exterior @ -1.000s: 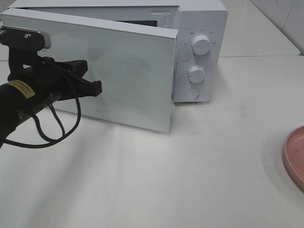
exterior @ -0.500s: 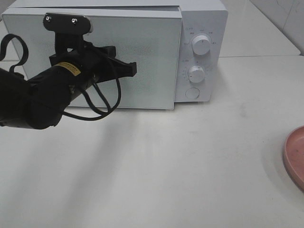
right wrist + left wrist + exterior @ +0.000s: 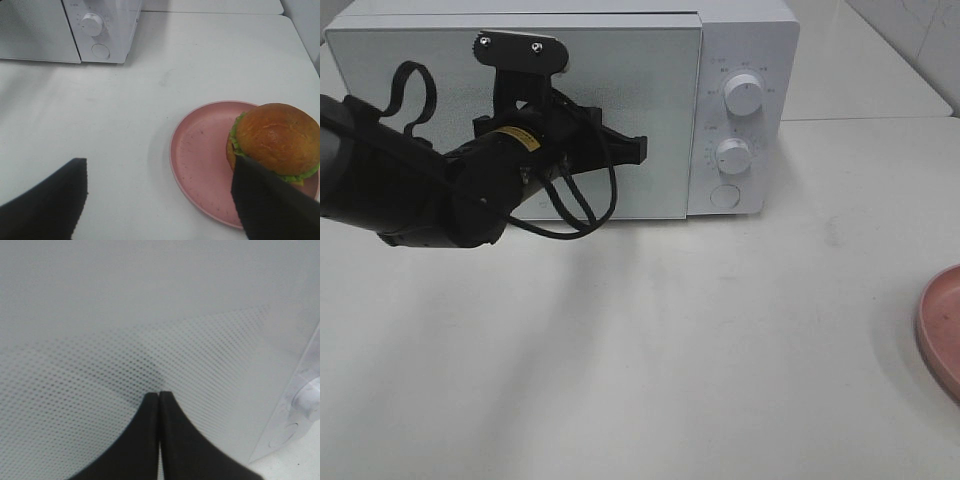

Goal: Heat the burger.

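Observation:
The burger (image 3: 275, 135), with its glossy brown bun and green lettuce frill, sits on a pink plate (image 3: 200, 160) in the right wrist view. My right gripper (image 3: 159, 165) hovers open above the table with nothing between its fingers; one finger (image 3: 265, 200) overlaps the burger's near side. Only the plate's rim (image 3: 942, 325) shows at the right edge of the high view. The white microwave (image 3: 740, 40) stands at the back with its door (image 3: 660, 100) closed. My left gripper (image 3: 642, 148) is shut, and its tips (image 3: 159, 395) touch the dotted door panel.
Two round knobs (image 3: 745, 95) (image 3: 732, 155) and a round button (image 3: 724, 196) sit on the microwave's right panel. A black cable loops under the left arm (image 3: 410, 190). White tabletop (image 3: 700, 360) stretches between the microwave and the plate.
The microwave door has swung from half open to closed. My left gripper followed it, moving rightward across the door front. The plate has not moved.

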